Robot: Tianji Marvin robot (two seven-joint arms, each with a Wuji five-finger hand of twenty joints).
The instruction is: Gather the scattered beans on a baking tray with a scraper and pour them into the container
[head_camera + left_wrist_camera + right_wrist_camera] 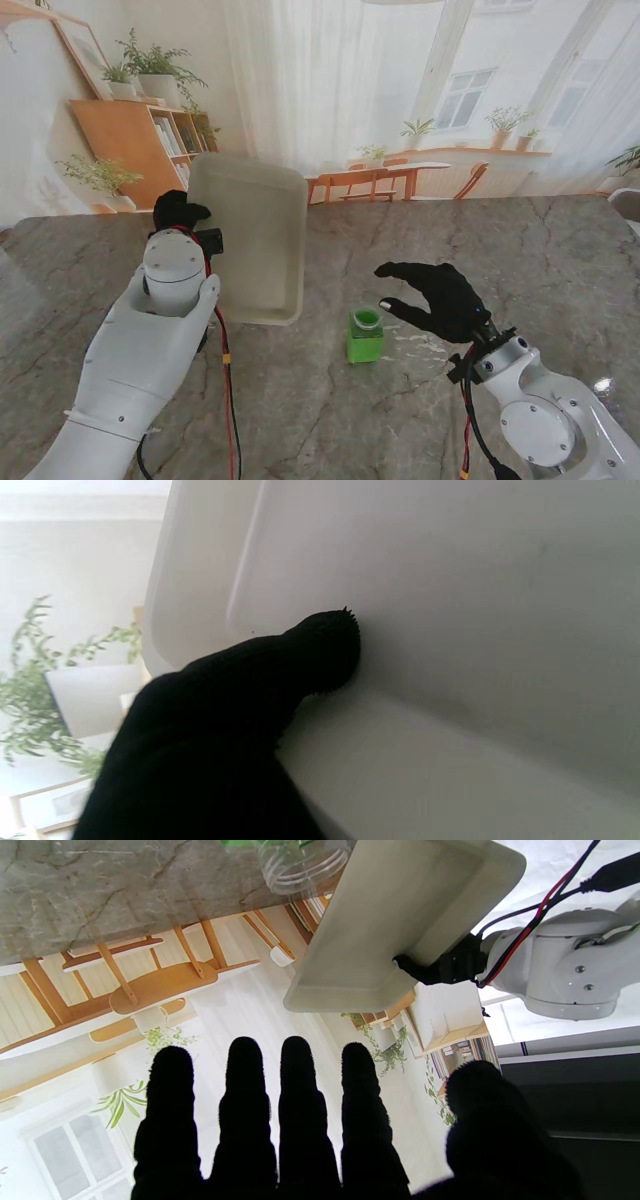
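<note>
The left robot hand (180,212) grips the far left edge of the white baking tray (250,240) and holds it steeply tilted, its near end low by the green container (365,335) on the marble surface (320,420). This looks like the pouring step, near its end; no beans show on the tray's pale inside, and no scraper is in view. The right robot hand (440,297) hovers just right of the container, fingers spread and holding nothing. Next, I judge, the tray's low corner must sit over the container's mouth, or the tray be lowered flat.
</note>
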